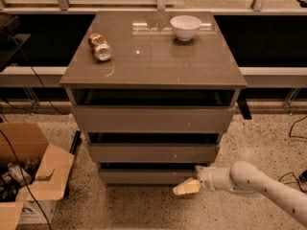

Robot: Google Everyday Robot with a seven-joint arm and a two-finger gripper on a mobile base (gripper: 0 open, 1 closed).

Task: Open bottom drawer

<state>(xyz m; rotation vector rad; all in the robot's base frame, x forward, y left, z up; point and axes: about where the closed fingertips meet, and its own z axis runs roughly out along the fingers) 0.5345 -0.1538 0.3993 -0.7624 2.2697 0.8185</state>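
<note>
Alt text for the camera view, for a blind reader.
The robot's gripper is low by the right end of the bottom drawer of the cabinet. A tipped can and a white bowl sit on top; a cardboard box stands left.

Cabinet top [153, 56]: can [100, 47] on side left, white bowl [185, 27] right rear; claw [186, 188] low beside bottom drawer [148, 177].

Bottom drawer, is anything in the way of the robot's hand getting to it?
Nothing visible is. The gripper hangs low, close in front of the right end of the bottom drawer. The cardboard box sits off to the left, out of the drawer's path.
</note>
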